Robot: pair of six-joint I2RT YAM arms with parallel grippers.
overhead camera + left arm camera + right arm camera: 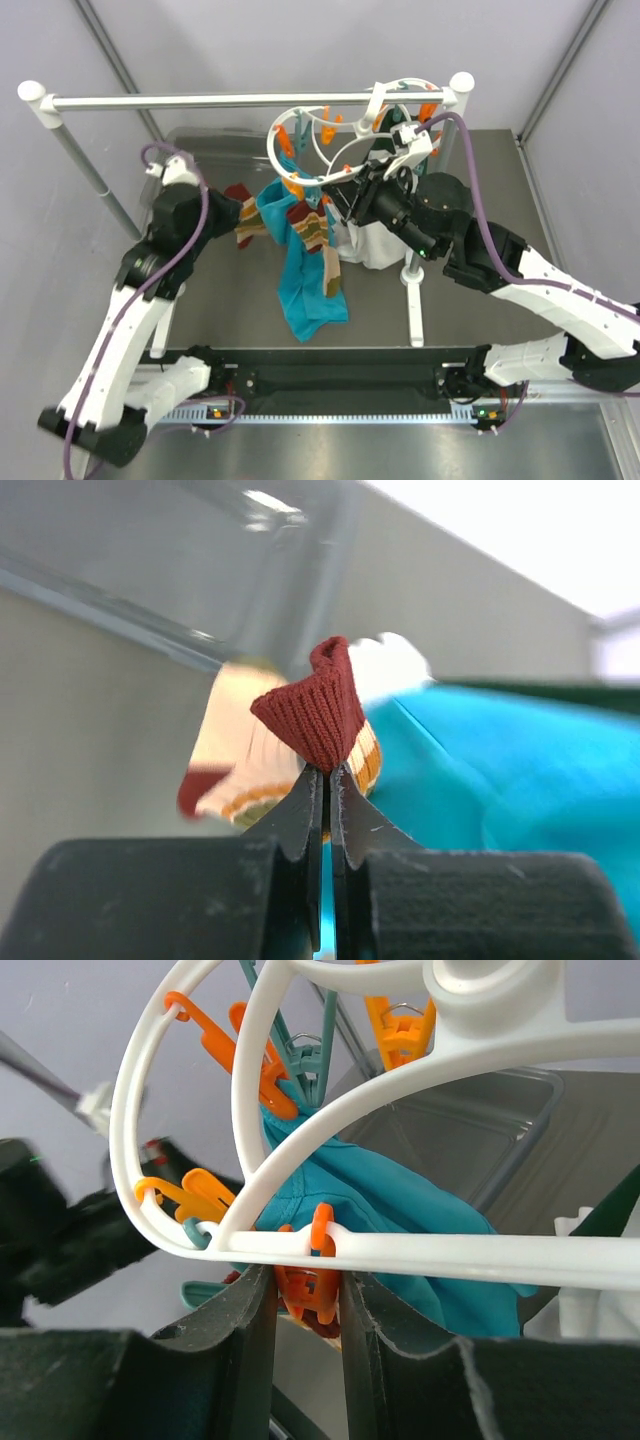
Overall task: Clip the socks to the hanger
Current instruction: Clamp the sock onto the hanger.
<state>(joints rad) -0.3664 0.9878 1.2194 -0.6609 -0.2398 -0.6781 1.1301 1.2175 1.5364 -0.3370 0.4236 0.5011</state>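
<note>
The white ring hanger (318, 128) with orange and teal clips hangs by its hook from the rail. My left gripper (236, 214) is shut on the dark red cuff of one striped tan sock (247, 222), held left of the hanger. In the left wrist view the cuff (320, 712) sticks up from the closed jaws of the left gripper (327, 776). A second sock (312, 232) hangs under the hanger's near edge against the teal cloth. My right gripper (308, 1288) squeezes an orange clip (318, 1295) hanging from the hanger's bar (430, 1256). A dark red scrap shows just under that clip.
A large teal cloth (305, 275) hangs from the hanger down to the dark table. It also shows in the right wrist view (400, 1210). A white cloth (372, 245) lies by the right arm. The long white rail (250, 100) on poles spans the back. A white post (414, 305) stands front right.
</note>
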